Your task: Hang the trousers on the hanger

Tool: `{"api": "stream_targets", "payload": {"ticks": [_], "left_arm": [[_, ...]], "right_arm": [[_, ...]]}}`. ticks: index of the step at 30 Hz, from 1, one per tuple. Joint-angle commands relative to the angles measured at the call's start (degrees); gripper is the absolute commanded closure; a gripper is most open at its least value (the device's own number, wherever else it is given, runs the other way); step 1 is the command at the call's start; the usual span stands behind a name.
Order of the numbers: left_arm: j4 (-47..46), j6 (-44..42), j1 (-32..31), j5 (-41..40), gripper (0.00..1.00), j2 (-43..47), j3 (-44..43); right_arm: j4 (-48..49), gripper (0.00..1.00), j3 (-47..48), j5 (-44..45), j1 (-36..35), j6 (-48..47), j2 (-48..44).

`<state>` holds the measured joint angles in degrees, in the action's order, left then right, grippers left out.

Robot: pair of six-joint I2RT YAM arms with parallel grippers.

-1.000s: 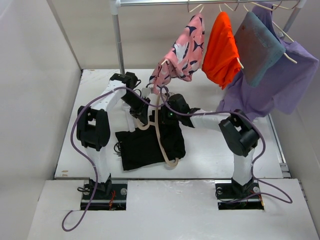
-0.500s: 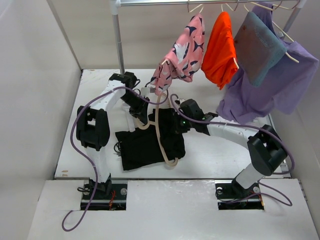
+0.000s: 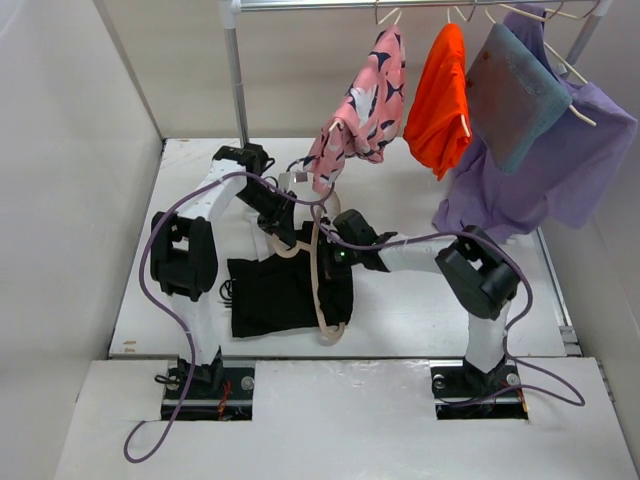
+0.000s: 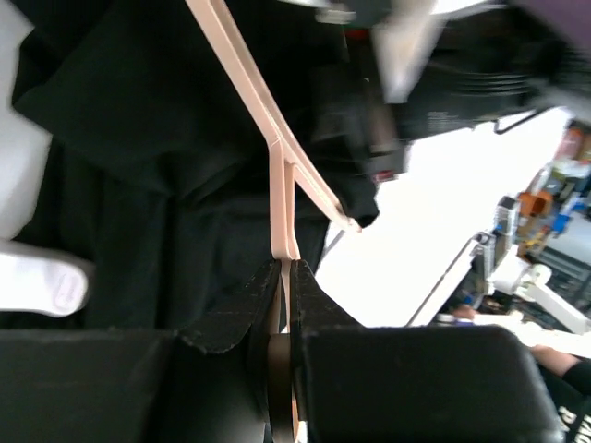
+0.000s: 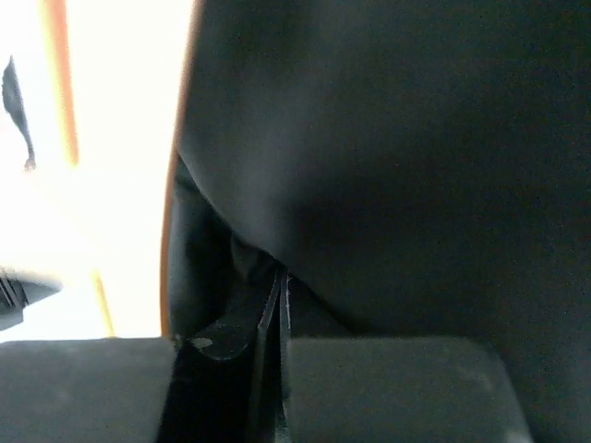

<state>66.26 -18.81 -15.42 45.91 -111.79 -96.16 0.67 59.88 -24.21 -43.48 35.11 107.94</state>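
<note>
The black trousers (image 3: pixel 270 295) lie bunched on the white table, in front of the left arm. The pale beige hanger (image 3: pixel 318 290) lies across their right part, its far end lifted. My left gripper (image 3: pixel 292 240) is shut on the hanger's thin neck; in the left wrist view the hanger (image 4: pixel 277 138) runs up from the left gripper (image 4: pixel 286 266) over the trousers (image 4: pixel 138 138). My right gripper (image 3: pixel 335 262) sits low at the trousers' upper right edge. In the right wrist view the trousers (image 5: pixel 397 138) fill most of the frame, and the right gripper (image 5: pixel 280 274) is shut with a fold at its tips.
A clothes rail on a pole (image 3: pixel 237 90) crosses the back. From it hang a pink patterned garment (image 3: pixel 365 105), an orange garment (image 3: pixel 445 100) and a purple shirt (image 3: pixel 575 165); the pink one hangs just above both grippers. White walls stand left (image 3: pixel 60 200) and right.
The right arm swung out to the right, then came back left and lower onto the trousers, and its jaws closed. The trousers and hanger shifted slightly left. The left gripper kept its hold.
</note>
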Motion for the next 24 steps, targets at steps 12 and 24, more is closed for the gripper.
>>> {"api": "stream_targets", "payload": {"ticks": [12,24], "left_arm": [[-1.48,-1.76,-0.22,16.4,1.0,3.42,-0.7],[-1.48,-0.53,0.39,12.45,1.0,2.19,-1.4]], "right_arm": [[5.14,0.79,3.25,10.31,-0.46,-3.12,-1.29],[-18.68,0.38,2.61,24.11,-0.46,-7.16,-18.46]]}}
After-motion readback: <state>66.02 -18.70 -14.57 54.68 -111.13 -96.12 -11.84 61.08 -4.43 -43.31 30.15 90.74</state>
